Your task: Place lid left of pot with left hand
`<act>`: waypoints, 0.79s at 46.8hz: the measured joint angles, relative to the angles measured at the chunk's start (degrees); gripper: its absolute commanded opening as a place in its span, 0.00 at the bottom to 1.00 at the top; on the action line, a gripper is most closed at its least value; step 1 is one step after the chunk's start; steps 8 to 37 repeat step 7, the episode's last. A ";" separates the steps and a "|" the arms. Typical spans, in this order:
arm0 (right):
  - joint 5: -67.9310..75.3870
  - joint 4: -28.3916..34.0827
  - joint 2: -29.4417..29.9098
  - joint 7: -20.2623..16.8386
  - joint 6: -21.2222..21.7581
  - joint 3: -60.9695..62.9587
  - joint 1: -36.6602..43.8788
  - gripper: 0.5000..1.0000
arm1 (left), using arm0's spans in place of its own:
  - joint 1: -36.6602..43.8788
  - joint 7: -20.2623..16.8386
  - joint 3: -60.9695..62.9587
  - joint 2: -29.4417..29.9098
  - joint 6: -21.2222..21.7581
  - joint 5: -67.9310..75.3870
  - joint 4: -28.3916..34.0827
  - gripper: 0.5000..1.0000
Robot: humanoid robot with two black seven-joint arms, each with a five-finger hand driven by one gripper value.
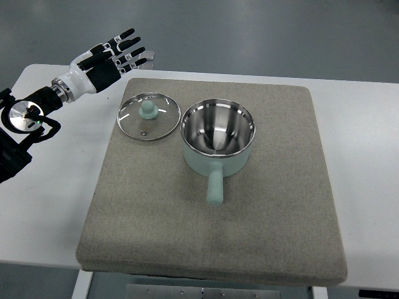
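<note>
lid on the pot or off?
Off. The lid lies flat on the mat, knob up, left of the pot, whose steel inside shows open and empty. The left hand is open, clear of it.

Glass lid [149, 116] lies flat, touching the open mint pot's [217, 138] left.

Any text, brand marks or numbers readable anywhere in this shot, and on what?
None can be read. The round glass lid with mint knob, the mint steel-lined pot and the grey felt mat show no print. The left hand has small white finger patches, too small to read.
</note>
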 measured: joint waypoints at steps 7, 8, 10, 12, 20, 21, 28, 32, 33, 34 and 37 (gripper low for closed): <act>0.02 0.16 0.00 0.00 0.00 -0.08 0.01 0.85 | 0.44 -0.14 -0.67 0.53 0.11 -0.11 0.16 0.99; 0.02 0.16 0.00 0.00 0.00 -0.08 0.01 0.85 | 0.44 -0.14 -0.67 0.53 0.11 -0.11 0.16 0.99; 0.02 0.16 0.00 0.00 0.00 -0.08 0.01 0.85 | 0.44 -0.14 -0.67 0.53 0.11 -0.11 0.16 0.99; 0.02 0.16 0.00 0.00 0.00 -0.08 0.01 0.85 | 0.44 -0.14 -0.67 0.53 0.11 -0.11 0.16 0.99; 0.02 0.16 0.00 0.00 0.00 -0.08 0.01 0.85 | 0.44 -0.14 -0.67 0.53 0.11 -0.11 0.16 0.99; 0.02 0.16 0.00 0.00 0.00 -0.08 0.01 0.85 | 0.44 -0.14 -0.67 0.53 0.11 -0.11 0.16 0.99; 0.02 0.16 0.00 0.00 0.00 -0.08 0.01 0.85 | 0.44 -0.14 -0.67 0.53 0.11 -0.11 0.16 0.99; 0.02 0.16 0.00 0.00 0.00 -0.08 0.01 0.85 | 0.44 -0.14 -0.67 0.53 0.11 -0.11 0.16 0.99; 0.02 0.16 0.00 0.00 0.00 -0.08 0.01 0.85 | 0.44 -0.14 -0.67 0.53 0.11 -0.11 0.16 0.99; 0.02 0.16 0.00 0.00 0.00 -0.08 0.01 0.85 | 0.44 -0.14 -0.67 0.53 0.11 -0.11 0.16 0.99; 0.02 0.16 0.00 0.00 0.00 -0.08 0.01 0.85 | 0.44 -0.14 -0.67 0.53 0.11 -0.11 0.16 0.99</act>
